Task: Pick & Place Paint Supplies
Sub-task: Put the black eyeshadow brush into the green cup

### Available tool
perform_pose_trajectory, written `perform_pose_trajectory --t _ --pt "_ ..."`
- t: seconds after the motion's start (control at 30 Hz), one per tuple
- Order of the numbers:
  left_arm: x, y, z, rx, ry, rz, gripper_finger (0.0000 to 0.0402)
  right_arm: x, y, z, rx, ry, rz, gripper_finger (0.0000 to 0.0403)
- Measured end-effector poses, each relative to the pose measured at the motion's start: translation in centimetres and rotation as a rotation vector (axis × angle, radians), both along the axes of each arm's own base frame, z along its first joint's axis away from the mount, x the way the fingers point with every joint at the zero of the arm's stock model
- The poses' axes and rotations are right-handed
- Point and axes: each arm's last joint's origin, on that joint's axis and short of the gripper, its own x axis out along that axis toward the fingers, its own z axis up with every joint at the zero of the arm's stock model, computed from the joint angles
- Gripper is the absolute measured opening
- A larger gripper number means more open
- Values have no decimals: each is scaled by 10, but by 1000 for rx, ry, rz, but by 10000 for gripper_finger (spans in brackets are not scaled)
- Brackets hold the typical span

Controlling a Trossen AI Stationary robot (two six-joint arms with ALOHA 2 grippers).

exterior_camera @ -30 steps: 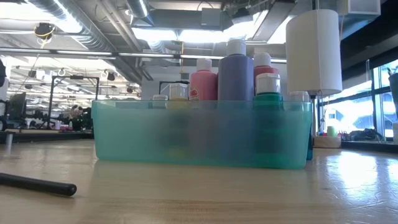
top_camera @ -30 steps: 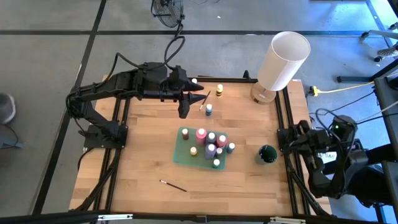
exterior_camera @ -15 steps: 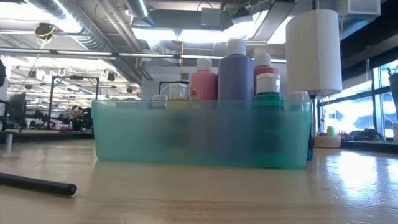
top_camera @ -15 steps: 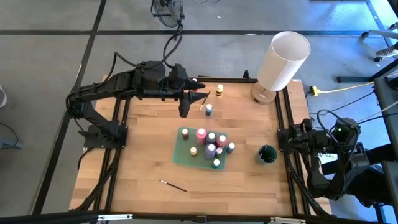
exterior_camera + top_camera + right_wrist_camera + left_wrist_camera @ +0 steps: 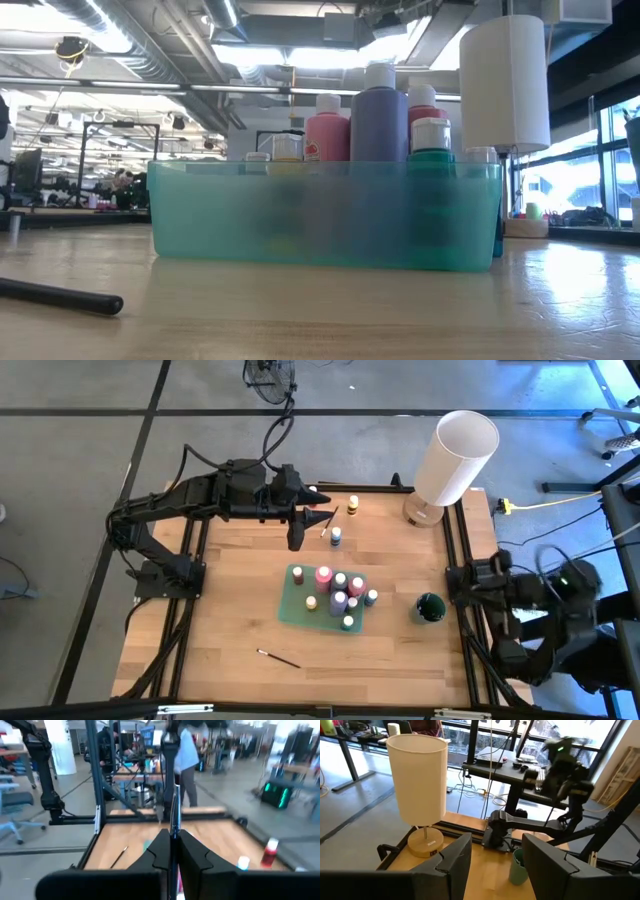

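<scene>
My left claw (image 5: 318,518) still hovers at twelve o'clock of the tabletop (image 5: 230,620), fingers apart, empty, unmoved. My right claw (image 5: 170,851), pressed shut and empty, has shifted slightly at three o'clock. Paint bottles (image 5: 338,598) stay in the teal tray (image 5: 292,610); one brush (image 5: 278,658) lies at six.

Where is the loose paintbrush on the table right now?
In the high view, the paintbrush lies alone on the wooden table, toward the left arm's side, apart from the green tray of paint bottles.

Bright overhead ceiling light; window glare far side; right wrist view motion-blurred.
</scene>
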Motion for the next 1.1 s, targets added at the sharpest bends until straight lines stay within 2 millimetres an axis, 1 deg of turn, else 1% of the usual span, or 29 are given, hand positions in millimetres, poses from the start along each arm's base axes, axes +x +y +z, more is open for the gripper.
perform_pose_trajectory --t 0.07,0.17,0.23,0.33,0.5,0.63,0.77,0.87,1.0,1.1 --pt "0 1 0 14 3 -1 170 -2 11 11 -64 -20 -7 16" --pt "0 1 0 24 4 1 170 -7 24 26 -133 -50 -68 16" --pt "0 3 0 23 4 7 169 -9 28 36 -148 -69 -79 16" --pt "0 5 0 4 0 20 170 -12 30 48 -126 -90 -59 16" --pt "0 7 0 -3 -1 26 170 -16 29 61 -120 -83 43 16" --pt "0 6 0 -4 -1 20 170 -22 21 67 -74 -78 82 16" --pt "0 6 0 -4 -1 20 170 -25 18 70 -55 -69 54 16" --pt "-1 10 0 -3 -2 33 169 -28 18 74 -60 -60 -19 16" --pt "-2 21 0 -11 0 40 170 -32 17 86 -57 -39 -77 16" --pt "-3 29 0 -21 -2 34 169 -37 10 97 -23 8 -117 16"
